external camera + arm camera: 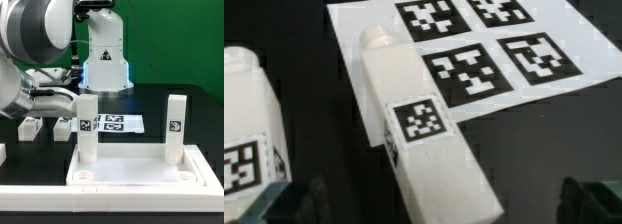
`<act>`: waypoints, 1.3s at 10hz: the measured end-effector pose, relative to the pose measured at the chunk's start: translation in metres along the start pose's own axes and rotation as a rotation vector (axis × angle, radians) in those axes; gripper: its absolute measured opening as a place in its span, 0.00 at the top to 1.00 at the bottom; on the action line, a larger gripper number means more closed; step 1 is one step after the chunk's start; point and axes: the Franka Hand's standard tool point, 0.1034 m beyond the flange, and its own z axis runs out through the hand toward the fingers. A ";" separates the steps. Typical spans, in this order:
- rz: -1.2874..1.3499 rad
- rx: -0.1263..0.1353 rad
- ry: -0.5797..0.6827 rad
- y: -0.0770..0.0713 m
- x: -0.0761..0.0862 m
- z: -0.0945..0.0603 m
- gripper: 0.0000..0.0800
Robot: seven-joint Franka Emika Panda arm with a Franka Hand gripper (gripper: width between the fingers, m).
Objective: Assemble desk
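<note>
Misalignment is judged the chief risk. The gripper (434,203) is held wide open with nothing in it, and its dark fingertips (278,205) are seen on either side of a loose leg (423,130) that lies on the black worktop (562,140). If the jaws are closed off-centre or at a slant, the post may be twisted or pushed along the worktop rather than gripped squarely. A crooked hold would make it hard to seat the leg in a round socket. A second loose leg (249,120) lies just beside the first and may be nudged by a finger on the way down. The far end of the first leg is seen over the edge of the marker board (473,50).

In the exterior view the tabletop (135,178) rests at the front of the worktop. A left upright leg (87,125) and a right upright leg (177,126) are set in its rear corners, while the front sockets appear unfilled. The left upright leg stands between the loose legs and those sockets and would have to be cleared in any transfer. A white border rail (110,212) runs along the front.
</note>
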 end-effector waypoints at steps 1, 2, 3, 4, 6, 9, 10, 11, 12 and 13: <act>0.003 -0.003 -0.001 0.001 0.001 0.007 0.19; 0.003 -0.005 -0.002 0.000 0.002 0.012 0.19; 0.000 -0.009 -0.005 -0.002 0.002 0.015 0.19; -0.001 -0.011 -0.005 -0.003 0.002 0.016 0.19; 0.001 -0.014 -0.005 -0.002 0.004 0.019 0.19; 0.004 -0.019 -0.005 0.000 0.010 0.025 0.19; 0.005 -0.021 -0.008 0.001 0.012 0.028 0.19; 0.004 -0.024 -0.007 0.000 0.012 0.027 0.19; 0.003 -0.027 -0.006 0.000 0.013 0.026 0.19; 0.004 -0.026 -0.007 0.001 0.013 0.027 0.19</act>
